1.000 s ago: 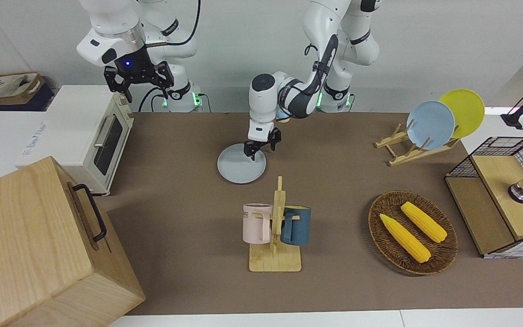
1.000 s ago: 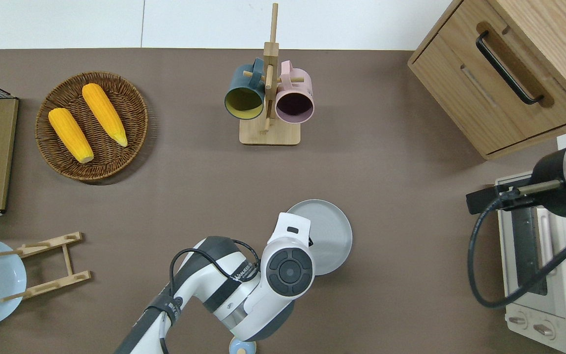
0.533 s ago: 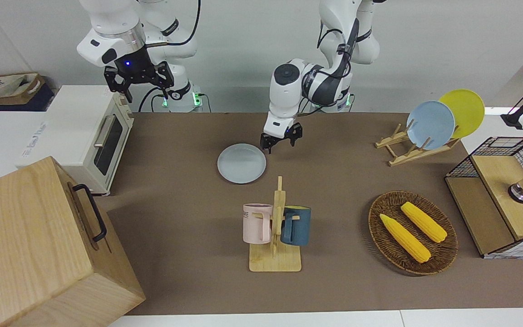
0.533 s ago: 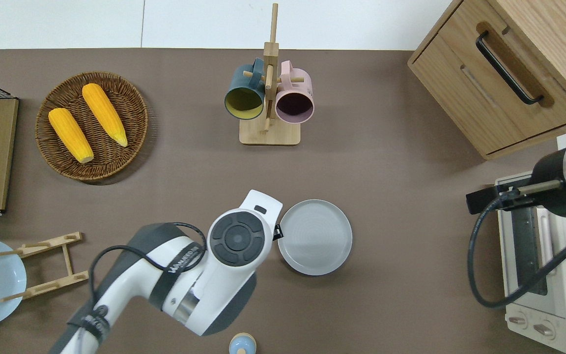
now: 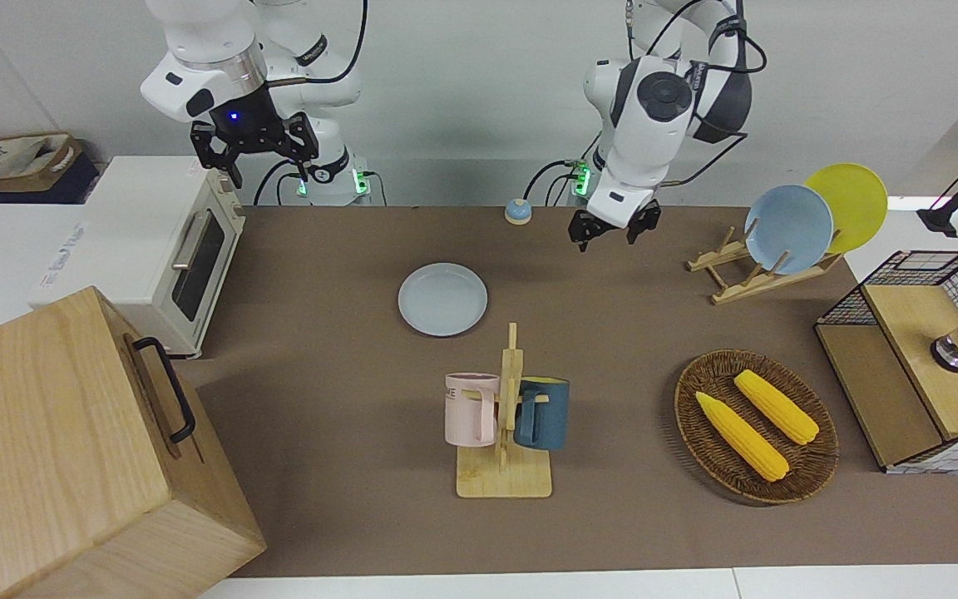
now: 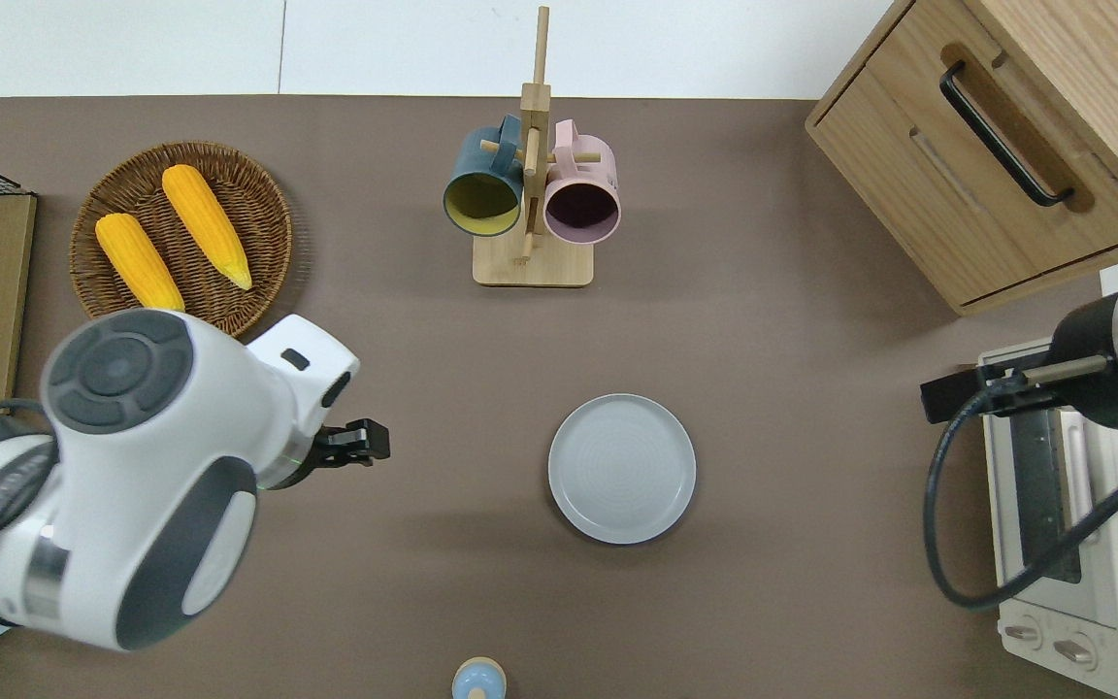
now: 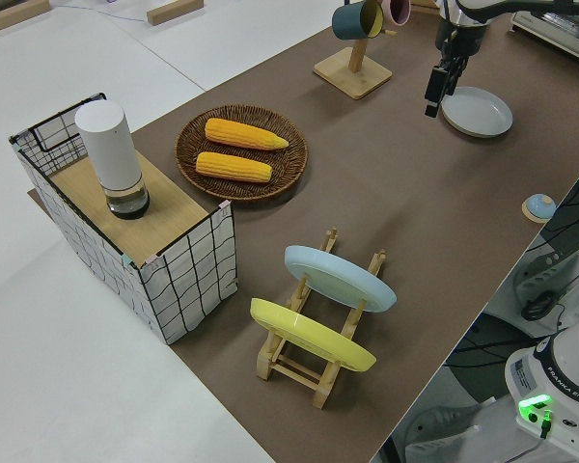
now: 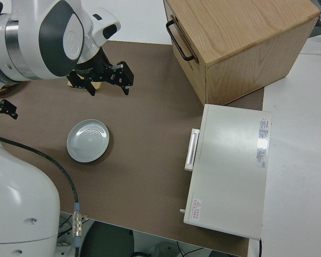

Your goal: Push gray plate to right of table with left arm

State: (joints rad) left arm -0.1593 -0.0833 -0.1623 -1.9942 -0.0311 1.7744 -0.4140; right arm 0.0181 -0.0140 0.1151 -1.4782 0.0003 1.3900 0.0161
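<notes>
The gray plate lies flat on the brown table, nearer to the robots than the mug rack; it also shows in the overhead view and the left side view. My left gripper is open and empty, raised in the air. In the overhead view it is over bare table, well apart from the plate, toward the left arm's end. My right gripper is open and its arm is parked.
A wooden rack with a pink and a blue mug stands mid-table. A wicker basket with two corn cobs, a rack with a sky-blue and a yellow plate, a toaster oven and a wooden cabinet ring the table.
My left gripper has lifted off the gray plate and swung away toward the left arm's end of the table. The plate has stayed where it was.
</notes>
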